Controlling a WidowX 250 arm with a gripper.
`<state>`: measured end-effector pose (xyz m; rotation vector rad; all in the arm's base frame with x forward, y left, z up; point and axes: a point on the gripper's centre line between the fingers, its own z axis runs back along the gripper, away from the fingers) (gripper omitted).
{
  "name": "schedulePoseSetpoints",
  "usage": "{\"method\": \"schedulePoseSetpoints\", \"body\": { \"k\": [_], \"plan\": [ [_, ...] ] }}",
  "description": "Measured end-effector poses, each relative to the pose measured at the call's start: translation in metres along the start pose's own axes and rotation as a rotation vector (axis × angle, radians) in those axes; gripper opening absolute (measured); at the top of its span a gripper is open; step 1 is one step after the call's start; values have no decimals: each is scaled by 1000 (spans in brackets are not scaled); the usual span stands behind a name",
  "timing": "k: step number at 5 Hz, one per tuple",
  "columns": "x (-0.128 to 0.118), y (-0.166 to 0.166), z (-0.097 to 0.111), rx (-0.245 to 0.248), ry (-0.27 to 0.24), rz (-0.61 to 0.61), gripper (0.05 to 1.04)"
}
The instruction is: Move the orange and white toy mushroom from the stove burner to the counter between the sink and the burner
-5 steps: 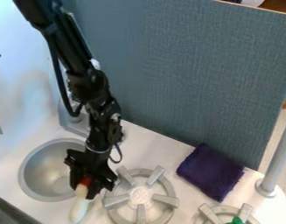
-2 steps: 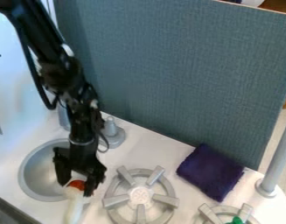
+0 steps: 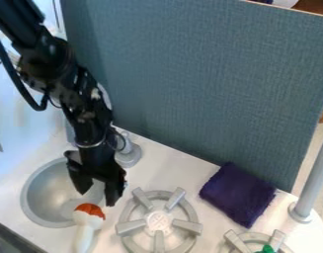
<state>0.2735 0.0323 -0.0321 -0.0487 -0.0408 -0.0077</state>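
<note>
Beyond the round sink (image 3: 48, 197) in the white counter (image 3: 170, 170) stands a blue-grey panel (image 3: 203, 74); right of it are a burner (image 3: 158, 221) and purple cloth (image 3: 237, 195). Over its right side, the pincer (image 3: 96, 195) gapes wide, empty, near the orange-tipped white object (image 3: 88, 223) at its front-right rim.

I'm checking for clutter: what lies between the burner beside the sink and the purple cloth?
The camera view shows a strip of white countertop between that burner and the purple cloth.
</note>
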Motion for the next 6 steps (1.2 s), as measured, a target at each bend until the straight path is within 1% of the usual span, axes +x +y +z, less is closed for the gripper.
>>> {"method": "schedulePoseSetpoints", "body": {
  "k": [1, 2, 3, 4, 5, 6],
  "plan": [
    [15, -51, 10, -57, -85, -218, 1005],
    [27, -98, 18, -139, -130, -368, 1004],
    [38, -150, 24, -166, -155, -495, 1004],
    [43, -200, 17, -188, -151, -632, 1004],
    [46, -246, 1, -166, -105, -716, 1004],
    [40, -287, -7, -125, -74, -744, 1004]
  ]
}}
